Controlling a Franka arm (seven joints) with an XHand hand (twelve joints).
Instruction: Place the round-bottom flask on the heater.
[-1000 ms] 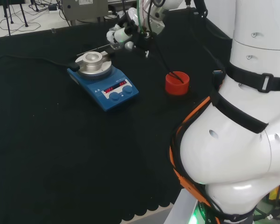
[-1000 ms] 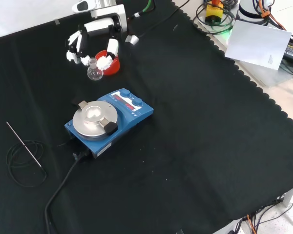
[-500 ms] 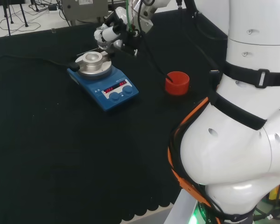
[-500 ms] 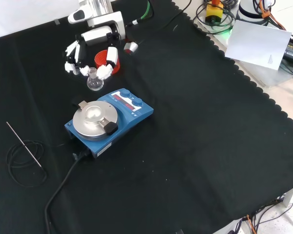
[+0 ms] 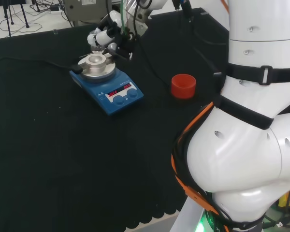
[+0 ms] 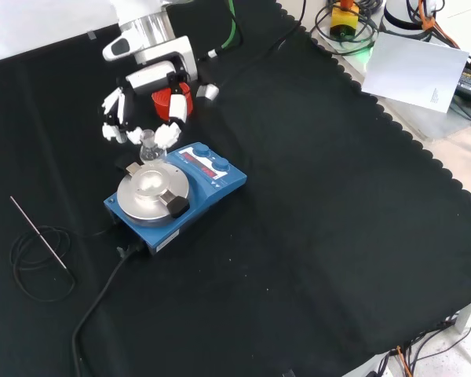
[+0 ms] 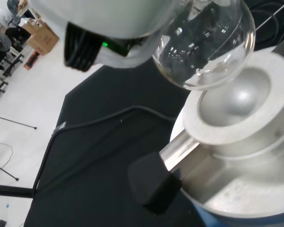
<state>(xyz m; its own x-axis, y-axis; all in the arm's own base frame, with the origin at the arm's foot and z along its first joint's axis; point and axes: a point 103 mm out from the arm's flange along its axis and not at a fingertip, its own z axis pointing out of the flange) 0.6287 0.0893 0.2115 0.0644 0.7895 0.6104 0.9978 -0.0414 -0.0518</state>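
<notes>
The clear round-bottom flask (image 6: 149, 145) hangs in the air with my hand (image 6: 141, 106) shut on its neck. In the front view it is over the far rim of the heater's metal bowl (image 6: 149, 187). The wrist view has the flask's bulb (image 7: 206, 45) a little above the silvery bowl (image 7: 236, 101), not touching it. The blue heater (image 5: 108, 83) stands left of centre in the head view, with my hand (image 5: 106, 37) just above and behind its bowl (image 5: 96, 61).
A red ribbed stand (image 5: 183, 85) sits right of the heater in the head view, behind the hand in the front view (image 6: 166, 99). A thin metal rod (image 6: 39, 232) and a coiled cable (image 6: 31, 267) lie left. The heater's power cord (image 6: 102, 302) trails toward the front.
The hand has carried the flask away from the red stand to above the heater's bowl, leftward in the head view and nearer in the front view.
</notes>
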